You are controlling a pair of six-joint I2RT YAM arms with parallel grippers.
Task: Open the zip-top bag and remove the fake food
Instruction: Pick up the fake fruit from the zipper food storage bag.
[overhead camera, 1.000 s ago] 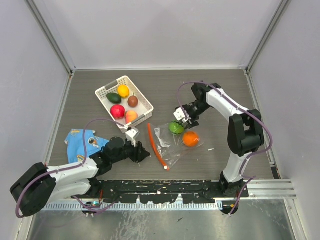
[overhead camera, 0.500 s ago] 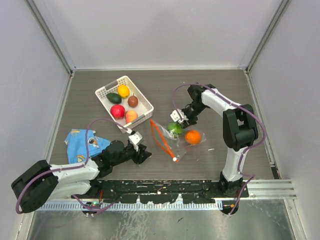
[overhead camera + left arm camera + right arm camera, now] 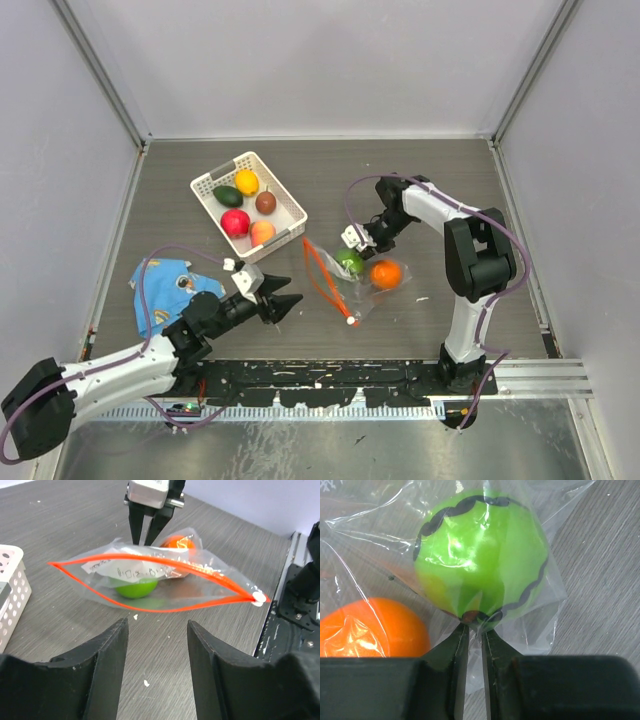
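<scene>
Step in hand, I'd say: emptying the opened zip-top bag (image 3: 362, 292). It lies mid-bench, a bit toward the rt edge, with its zip strip (image 3: 150, 557) gaping toward my L arm. Inside are the green fruit (image 3: 350, 261) and orange fruit (image 3: 385, 273). Five other pcs sit in the basket (image 3: 205, 185) toward the far-left corner.

Rt gripper (image 3: 472, 625): fingers nearly pressed together, pinching film at the bag's closed end, right by the green one. L gripper (image 3: 156, 630): half open, empty, touching nothing, facing the mouth.

Next, prob: raise the closed end so both roll out. The film could slip.
</scene>
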